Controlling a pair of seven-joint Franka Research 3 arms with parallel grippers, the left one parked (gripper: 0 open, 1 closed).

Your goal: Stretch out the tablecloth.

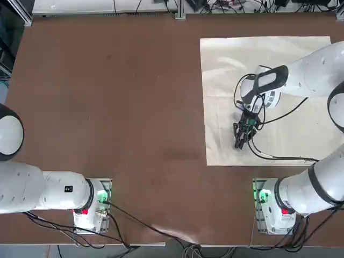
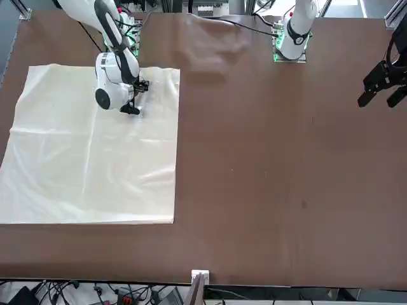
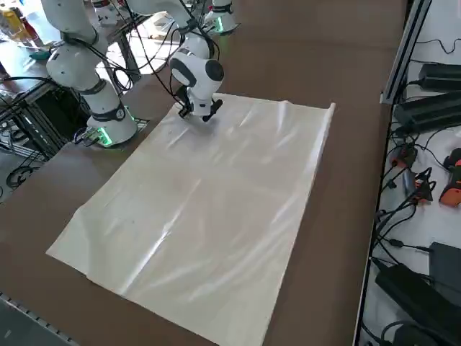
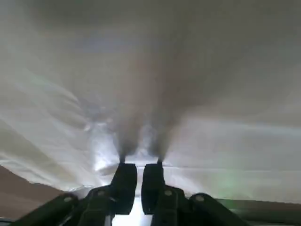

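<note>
Fabric pinched between nearly closed fingers, the right tool grips the tablecloth near its inner edge, seemingly to draw it across the brown counter.

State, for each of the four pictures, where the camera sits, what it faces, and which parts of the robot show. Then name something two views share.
Top: overhead, looking down; both arm bases show, the right tool over the tablecloth.
Front: across the table, facing the robot; the right arm reaches over the cloth.
Right side: raised at the robot's right, looking diagonally across the cloth.
Right wrist: on the right arm, looking past its nearly closed fingers at the fabric.
Shared: top and front both show the brown table.
</note>
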